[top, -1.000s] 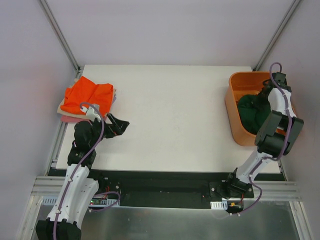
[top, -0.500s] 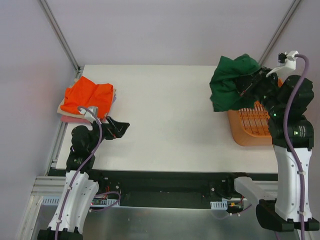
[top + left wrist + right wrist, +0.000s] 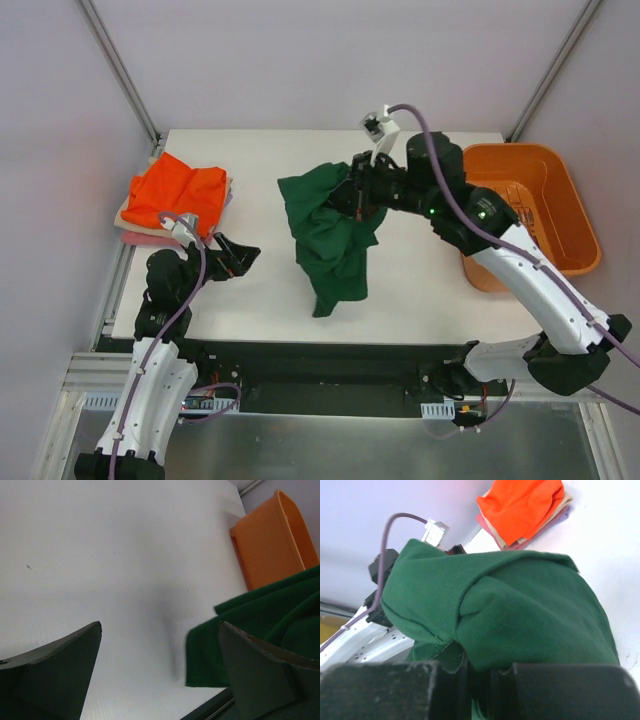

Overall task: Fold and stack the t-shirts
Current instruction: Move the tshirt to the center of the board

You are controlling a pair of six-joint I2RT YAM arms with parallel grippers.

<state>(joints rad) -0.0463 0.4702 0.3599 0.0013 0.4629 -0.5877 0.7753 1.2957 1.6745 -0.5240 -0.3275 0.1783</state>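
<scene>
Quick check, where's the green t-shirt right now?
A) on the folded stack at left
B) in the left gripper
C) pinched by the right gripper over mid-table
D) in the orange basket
C: the right gripper is shut on the green t-shirt, which hangs over the middle of the table; the left gripper is open and holds nothing.

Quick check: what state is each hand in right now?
Left hand: open, empty.
Right hand: shut on the green shirt.
</scene>
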